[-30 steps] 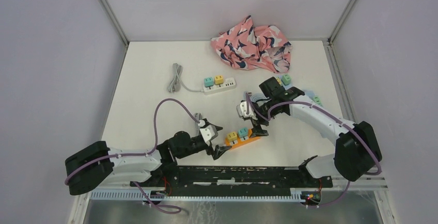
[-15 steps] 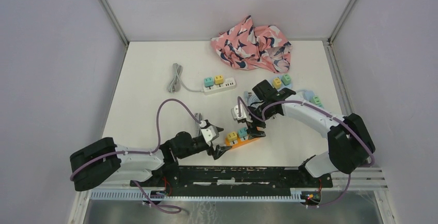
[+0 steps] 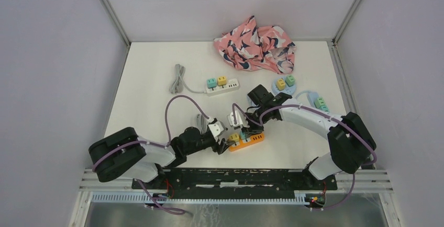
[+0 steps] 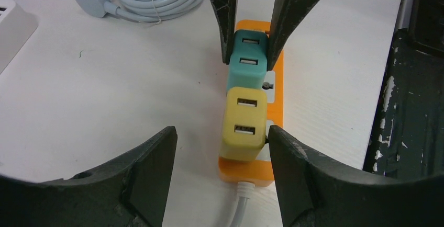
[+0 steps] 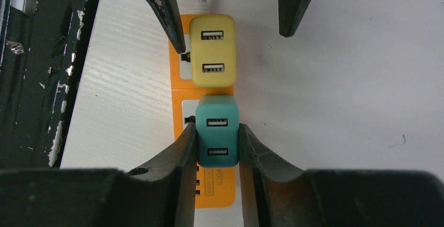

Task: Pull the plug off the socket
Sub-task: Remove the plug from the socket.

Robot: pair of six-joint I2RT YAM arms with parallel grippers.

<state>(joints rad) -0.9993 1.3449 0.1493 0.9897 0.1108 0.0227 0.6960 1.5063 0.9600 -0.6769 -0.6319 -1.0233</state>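
White table (image 3: 152,80) carries orange plastic power strip (image 3: 253,139) | teal cube plug (image 5: 217,130) seated mid-strip, yellow cube plug (image 5: 212,49) next to it on the strip's cord end | right gripper (image 5: 217,133) fingers clamped on teal cube plug's sides | left gripper (image 4: 221,135) fingers apart, flanking yellow cube plug

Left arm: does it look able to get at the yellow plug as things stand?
Likely yes. The left gripper is open, one finger either side of the yellow plug, nothing between. The right gripper clamps the adjacent teal plug, close but not on the yellow one.
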